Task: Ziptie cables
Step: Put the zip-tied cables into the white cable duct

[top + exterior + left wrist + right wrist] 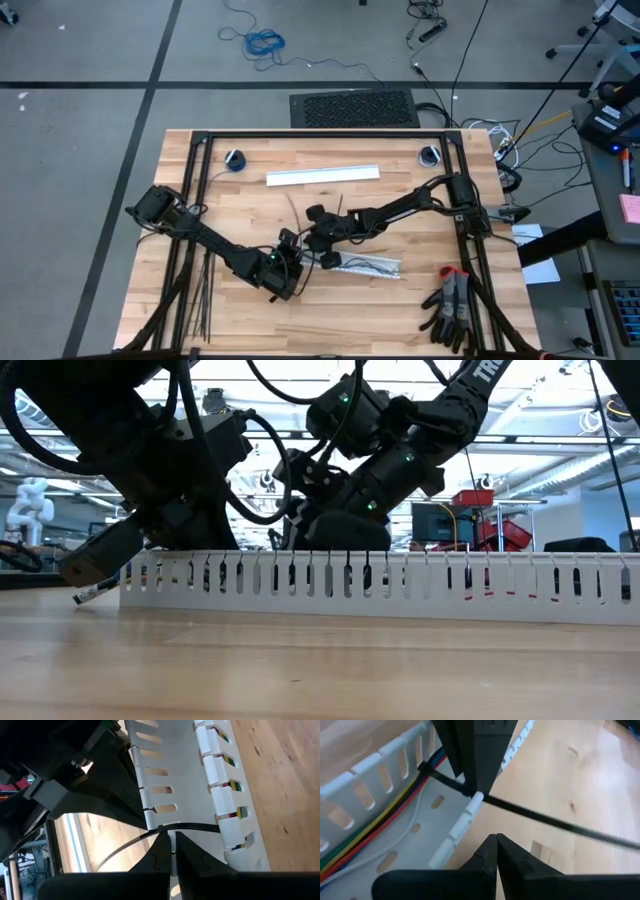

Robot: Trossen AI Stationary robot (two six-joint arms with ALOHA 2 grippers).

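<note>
A white slotted channel (368,265) lies on the wooden table, and the cables (370,837), thin coloured wires, run along inside it. A black ziptie (545,819) loops over the wires, crosses the channel's side wall and trails out over the table. My left gripper (474,794) comes down beside the ziptie at that wall and is shut on the wall. My right gripper (496,840) is shut and hangs just over the table beside the channel, short of the ziptie's tail, with nothing in it. In the low view both arms stand behind the channel (400,585). My left gripper pinches the channel's side wall between its two fingertips at the place where the strip crosses it. The fingers come from above, slanting down, and close on the wall. The ziptie's tail (590,831) runs on free over the table.
A long white cover strip (322,175) lies toward the far edge. Spare black zipties (200,300) lie at the near left, a pair of gloves (450,305) at the near right. Two small round fittings (235,160) (430,155) sit at the far corners.
</note>
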